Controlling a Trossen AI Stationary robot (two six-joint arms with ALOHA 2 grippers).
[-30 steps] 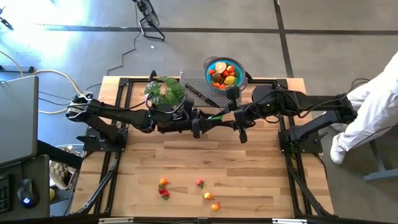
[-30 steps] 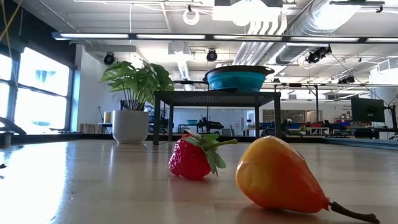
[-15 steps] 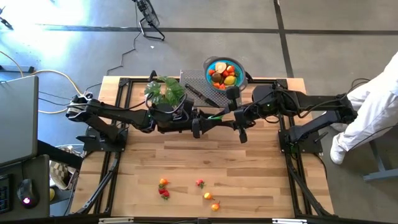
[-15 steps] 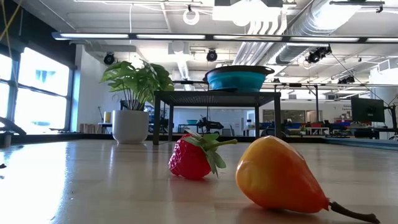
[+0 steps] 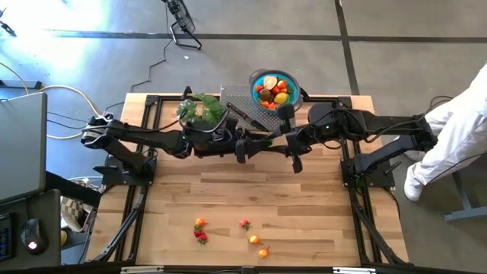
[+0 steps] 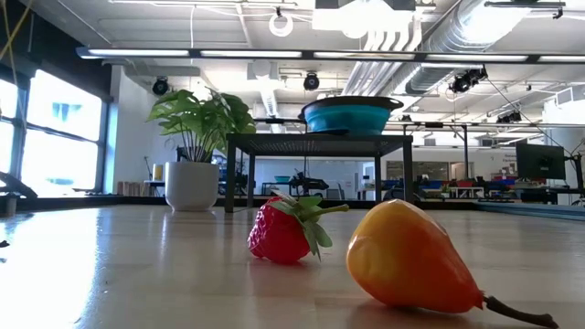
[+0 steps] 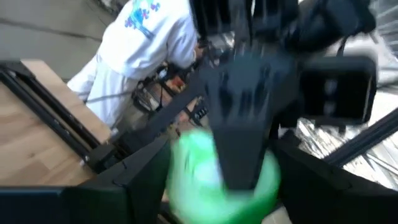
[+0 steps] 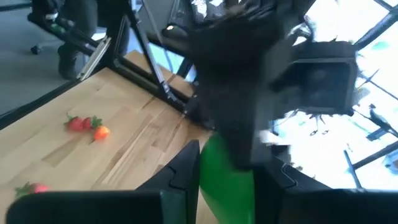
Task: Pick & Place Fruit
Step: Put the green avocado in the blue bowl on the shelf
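Observation:
A green lime [image 5: 265, 141] hangs in the air over the far middle of the table, between my two arms. My right gripper [image 5: 275, 144] comes at it from the table's right and is shut on it; the lime [image 8: 227, 190] sits between its fingers. My left gripper [image 5: 254, 144] is at the lime [image 7: 189, 171] from the table's left. Several small fruits [image 5: 244, 224] lie near the front edge, among them a strawberry [image 6: 283, 233] and an orange pear [image 6: 411, 260]. More fruit fills the blue bowl [image 5: 256, 78]. My right gripper pinches the lime by its two sides [image 8: 208, 180] between its two fingers. It comes nearly level from the table's right, slanting slightly down. The lime is lifted clear, high above the table. My left arm's gripper covers the lime's far end.
The bowl [image 6: 352, 116] stands on a black mesh stand [image 5: 242, 99] at the far edge, with a black-handled knife [image 5: 247, 116] on it. A potted plant [image 5: 202, 110] stands to its left. A person in white [image 5: 456, 129] is beyond the right edge.

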